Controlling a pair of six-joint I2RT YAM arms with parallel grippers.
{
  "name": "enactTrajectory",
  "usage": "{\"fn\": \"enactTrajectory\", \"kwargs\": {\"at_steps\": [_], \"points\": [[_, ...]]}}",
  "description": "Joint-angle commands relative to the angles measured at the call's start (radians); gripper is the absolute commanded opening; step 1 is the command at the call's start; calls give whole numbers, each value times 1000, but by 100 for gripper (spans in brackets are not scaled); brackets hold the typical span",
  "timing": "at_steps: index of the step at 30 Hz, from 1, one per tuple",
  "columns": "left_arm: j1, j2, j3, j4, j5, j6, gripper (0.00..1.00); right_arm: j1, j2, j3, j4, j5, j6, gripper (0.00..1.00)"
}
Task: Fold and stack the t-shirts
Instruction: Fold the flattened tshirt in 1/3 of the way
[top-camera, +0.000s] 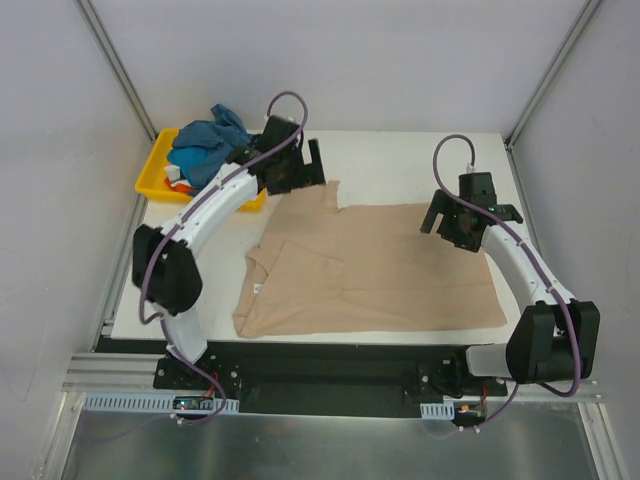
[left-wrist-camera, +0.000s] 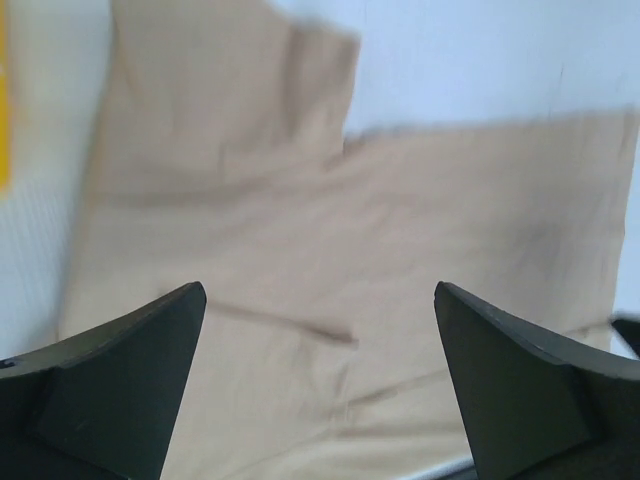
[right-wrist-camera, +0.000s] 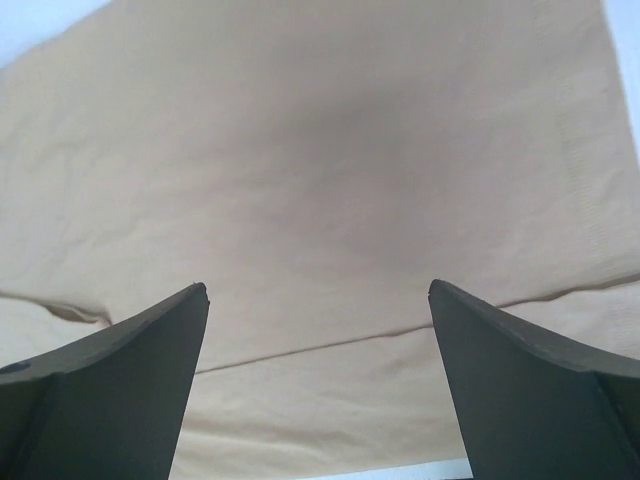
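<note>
A large beige-tan t-shirt (top-camera: 370, 265) lies spread on the white table, partly folded, with a sleeve (top-camera: 315, 200) pointing to the far side and a small white neck label (top-camera: 257, 290) near its left end. My left gripper (top-camera: 316, 165) hovers open and empty above that far sleeve; in the left wrist view (left-wrist-camera: 320, 300) the beige shirt (left-wrist-camera: 330, 200) fills the space below the jaws. My right gripper (top-camera: 468, 222) hovers open and empty over the shirt's far right part; the right wrist view (right-wrist-camera: 318, 295) shows beige cloth (right-wrist-camera: 320, 150) with a fold line. A teal-blue shirt (top-camera: 205, 140) lies bunched in the tray.
A shallow yellow tray (top-camera: 150, 178) stands at the far left of the table, holding the teal shirt and bits of white and orange-red cloth (top-camera: 178, 178). Grey walls and metal posts enclose the table. The table's far edge (top-camera: 400, 135) lies behind both grippers.
</note>
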Motion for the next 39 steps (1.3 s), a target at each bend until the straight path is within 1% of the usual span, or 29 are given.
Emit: {"fn": "enactTrajectory", "kwargs": {"at_steps": [1, 2, 3, 4, 5, 6, 7, 8, 10, 11, 13, 17, 21, 23, 27, 28, 29, 32, 34, 35, 36, 39], "points": [[82, 250, 378, -127, -125, 135, 99, -23, 2, 45, -4, 68, -39, 97], [91, 344, 443, -135, -140, 142, 99, -25, 8, 44, -1, 74, -47, 97], [99, 391, 568, -135, -151, 169, 99, -26, 11, 44, -4, 76, -53, 97], [111, 484, 633, -137, -157, 189, 99, -28, 21, 44, -2, 74, -56, 97], [114, 529, 694, -134, -168, 210, 99, -28, 27, 41, -2, 72, -64, 97], [116, 573, 756, -135, -208, 253, 99, -29, 31, 41, -2, 69, -68, 97], [121, 653, 872, -134, -211, 279, 99, -29, 42, 39, -8, 69, -70, 97], [125, 685, 920, -121, -214, 321, 99, -32, 47, 38, -7, 69, -74, 97], [134, 739, 975, -92, -211, 342, 99, -34, 53, 33, -8, 68, -73, 97], [143, 744, 965, -37, -196, 362, 99, -36, 54, 28, -8, 68, -74, 97], [153, 759, 922, 6, -170, 373, 99, -36, 56, 24, -8, 63, -81, 97], [157, 802, 911, 20, -133, 381, 99, -36, 62, 19, -13, 59, -85, 97], [156, 844, 904, 21, -96, 358, 92, -36, 59, 13, -16, 43, -87, 97], [156, 867, 905, 24, -96, 346, 85, -34, 54, 10, -14, 43, -93, 97], [162, 907, 913, 28, -90, 330, 80, -36, 48, 4, -11, 49, -104, 97], [164, 905, 908, 31, -90, 314, 78, -36, 50, 2, -13, 51, -105, 97], [164, 904, 905, 32, -123, 306, 77, -36, 51, 2, -13, 48, -104, 97], [168, 898, 887, 32, -119, 295, 74, -36, 54, 4, -13, 42, -104, 97], [177, 893, 878, 26, -78, 283, 69, -36, 58, 4, -16, 46, -105, 97], [182, 893, 865, 26, -61, 274, 64, -36, 59, 2, -14, 49, -105, 97], [185, 894, 862, 20, -41, 261, 61, -36, 59, 2, -16, 48, -105, 97], [200, 905, 862, 12, 2, 200, 56, -36, 61, -2, -11, 45, -104, 97]]}}
